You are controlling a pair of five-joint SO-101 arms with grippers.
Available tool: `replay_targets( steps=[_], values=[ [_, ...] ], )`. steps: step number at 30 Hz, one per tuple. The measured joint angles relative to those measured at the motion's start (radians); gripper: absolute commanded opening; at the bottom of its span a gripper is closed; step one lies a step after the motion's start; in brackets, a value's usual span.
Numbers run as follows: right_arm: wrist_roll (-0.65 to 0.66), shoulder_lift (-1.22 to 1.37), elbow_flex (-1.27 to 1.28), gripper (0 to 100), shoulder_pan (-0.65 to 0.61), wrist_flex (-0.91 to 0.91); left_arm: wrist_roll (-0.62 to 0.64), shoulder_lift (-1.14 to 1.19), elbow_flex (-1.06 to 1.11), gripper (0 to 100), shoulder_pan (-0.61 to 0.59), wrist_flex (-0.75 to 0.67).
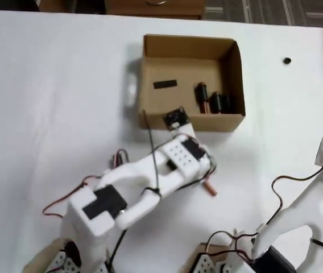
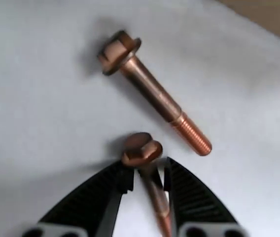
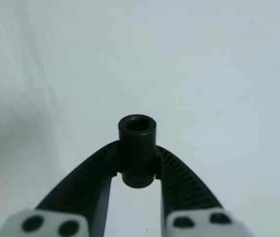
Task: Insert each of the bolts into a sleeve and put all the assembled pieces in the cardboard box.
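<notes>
The left gripper [image 2: 150,178], at 6 o'clock from the cardboard box [image 1: 150,62], pinches a copper bolt [image 2: 142,150] just under its head; a loose bolt [image 2: 152,94] lies near. Assembled pieces [image 1: 211,99] sit at the box's 3 o'clock end. The right gripper [image 3: 137,165] clamps a black sleeve [image 3: 137,140]. The narrow grip may let the bolt swivel and miss the sleeve's small bore
</notes>
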Motion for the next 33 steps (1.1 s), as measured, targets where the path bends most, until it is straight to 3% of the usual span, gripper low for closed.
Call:
replay_targets(
  steps=[2,9,16,25,29,33],
  values=[
    [0.000,0.000,0.000,1.9,0.000,0.000,0.002,0.025,-0.023,1,-0.003,0.002],
    [0.000,0.000,0.000,1.9,0.000,0.000,0.006,0.081,-0.095,2,-0.008,0.041],
    [0.000,0.000,0.017,2.0,-0.107,0.000,-0.002,0.098,-0.302,2,-0.028,0.293],
    [0.000,-0.094,0.017,2.0,-0.331,0.000,-0.316,0.098,-0.907,2,-0.212,0.773],
    [0.000,-0.157,0.017,2.0,-0.466,0.000,-0.459,0.098,-1.088,2,-0.356,0.842],
    [-0.060,-0.173,0.017,2.0,-0.585,0.000,-0.543,0.080,-1.115,2,-0.468,0.855]
  ],
)
